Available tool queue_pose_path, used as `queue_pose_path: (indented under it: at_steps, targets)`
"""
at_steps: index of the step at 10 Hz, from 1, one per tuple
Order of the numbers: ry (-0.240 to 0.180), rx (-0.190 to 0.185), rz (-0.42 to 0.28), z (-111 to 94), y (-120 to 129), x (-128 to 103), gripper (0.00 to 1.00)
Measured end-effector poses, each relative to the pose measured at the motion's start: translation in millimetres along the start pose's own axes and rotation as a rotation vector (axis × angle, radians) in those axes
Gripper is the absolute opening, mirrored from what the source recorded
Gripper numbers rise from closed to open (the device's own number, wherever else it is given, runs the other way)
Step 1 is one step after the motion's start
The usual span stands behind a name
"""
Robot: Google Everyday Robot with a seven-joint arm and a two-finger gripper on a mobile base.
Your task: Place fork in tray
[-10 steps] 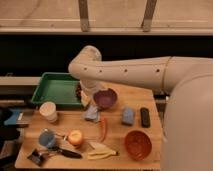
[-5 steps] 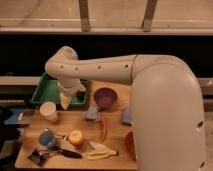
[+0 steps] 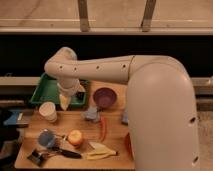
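Observation:
The green tray point(image 3: 46, 93) sits at the back left of the wooden table point(image 3: 115, 134). My gripper point(image 3: 66, 100) hangs at the end of the white arm point(image 3: 100, 70), over the tray's front right corner and just right of a white cup point(image 3: 48, 111). The fork does not show as a separate thing; the arm and gripper hide the tray's right part.
A purple bowl point(image 3: 105, 97) stands right of the tray. In front lie a grey-blue object point(image 3: 91, 114), a red chili point(image 3: 103, 128), an orange fruit point(image 3: 76, 137), a blue cup point(image 3: 46, 138), a banana point(image 3: 100, 150) and a black-handled utensil point(image 3: 64, 153). The arm hides the table's right side.
The arm has swung left, from just left of the purple bowl to the tray's front right corner, and the gripper has come lower over the tray's edge.

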Motion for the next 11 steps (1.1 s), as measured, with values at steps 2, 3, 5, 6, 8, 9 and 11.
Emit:
queue_pose_path:
  at_steps: [2,3,5,6,8,9,11]
  targets:
    - [0.047,-0.034,-0.05,28,24,-5,0.8]
    - [0.062,-0.051,-0.066,38,33,-5,0.8]
    - [0.087,-0.088,-0.086,50,48,-2,0.8]
    - [0.104,-0.105,-0.092,55,55,3,0.8]
    - [0.136,-0.13,-0.111,62,74,18,0.8]
    - [0.149,-0.146,-0.128,64,86,25,0.8]
    - [0.157,-0.161,-0.145,67,92,31,0.8]
